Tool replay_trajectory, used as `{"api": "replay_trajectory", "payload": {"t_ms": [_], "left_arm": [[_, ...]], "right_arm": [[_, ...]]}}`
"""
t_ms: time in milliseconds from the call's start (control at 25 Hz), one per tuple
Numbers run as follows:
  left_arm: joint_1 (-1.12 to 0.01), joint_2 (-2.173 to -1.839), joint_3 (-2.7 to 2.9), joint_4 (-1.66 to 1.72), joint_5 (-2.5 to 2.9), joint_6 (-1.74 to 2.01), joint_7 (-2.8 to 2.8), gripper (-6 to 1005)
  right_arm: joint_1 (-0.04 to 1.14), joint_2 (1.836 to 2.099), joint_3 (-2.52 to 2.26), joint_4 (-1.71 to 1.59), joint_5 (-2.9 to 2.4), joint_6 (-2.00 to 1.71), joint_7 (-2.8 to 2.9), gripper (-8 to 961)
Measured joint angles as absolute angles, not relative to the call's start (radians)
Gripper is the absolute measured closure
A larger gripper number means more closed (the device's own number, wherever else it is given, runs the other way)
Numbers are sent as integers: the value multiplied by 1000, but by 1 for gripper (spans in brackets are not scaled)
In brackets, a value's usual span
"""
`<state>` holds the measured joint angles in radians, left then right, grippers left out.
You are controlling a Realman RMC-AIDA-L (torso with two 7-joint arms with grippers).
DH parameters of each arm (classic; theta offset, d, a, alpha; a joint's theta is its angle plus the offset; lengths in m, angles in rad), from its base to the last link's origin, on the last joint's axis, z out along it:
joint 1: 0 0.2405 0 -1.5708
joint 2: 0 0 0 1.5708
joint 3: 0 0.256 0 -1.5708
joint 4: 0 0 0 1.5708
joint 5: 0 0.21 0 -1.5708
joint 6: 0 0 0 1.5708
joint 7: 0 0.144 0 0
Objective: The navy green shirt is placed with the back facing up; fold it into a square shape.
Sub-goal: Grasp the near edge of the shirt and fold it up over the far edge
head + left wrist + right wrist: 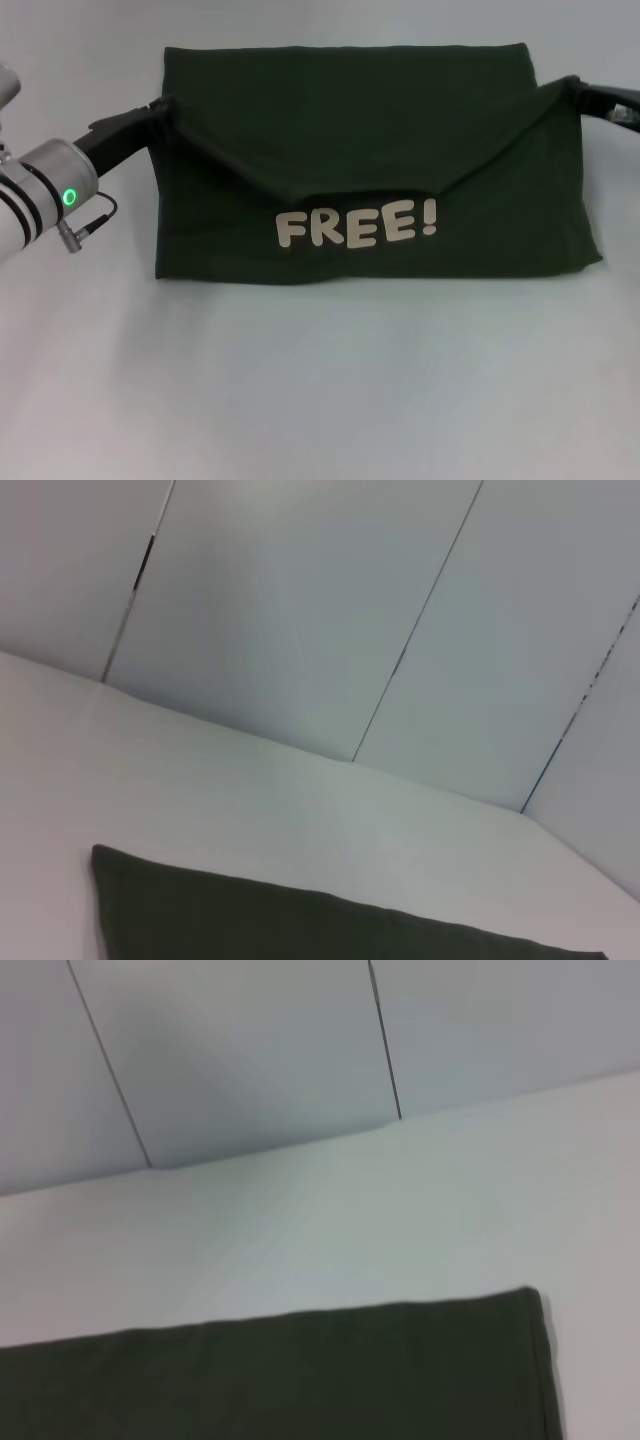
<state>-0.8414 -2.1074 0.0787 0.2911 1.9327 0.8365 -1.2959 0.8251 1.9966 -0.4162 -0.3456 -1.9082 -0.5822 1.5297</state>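
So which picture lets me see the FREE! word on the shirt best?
The head view. There the white FREE! letters sit in plain sight on the front flap of the navy green shirt. Both wrist views show only a plain dark strip of the shirt on the white table, no letters.

The shirt [370, 130] lies on the table [320, 390], spanning the gap between both grippers. The left gripper [160, 108] meets its left edge; the right gripper [575, 92] meets its right edge.
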Motion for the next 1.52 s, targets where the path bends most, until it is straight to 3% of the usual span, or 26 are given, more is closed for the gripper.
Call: {"api": "replay_trajectory", "payload": {"t_ms": [360, 1000, 1080, 1320, 1400, 1520], "left_arm": [[-855, -2104, 76, 292, 1932, 823, -1294, 930], [-864, -2132, 82, 291, 1931, 766, -1243, 929], [-864, -2134, 81, 291, 1931, 759, -1243, 872], [-843, -2137, 72, 302, 1886, 747, -1249, 681], [-820, -2137, 74, 315, 1844, 792, -1250, 605], [-774, -2136, 80, 335, 1817, 910, -1272, 507]], "right_arm": [[850, 1981, -417, -338, -1908, -575, 1537, 914], [844, 2027, -426, -336, -1910, -509, 1471, 912], [844, 2033, -427, -342, -1910, -514, 1451, 912], [841, 2039, -428, -366, -1910, -544, 1428, 700], [833, 2041, -427, -387, -1910, -576, 1433, 457], [803, 2044, -419, -421, -1897, -660, 1443, 399]]}}
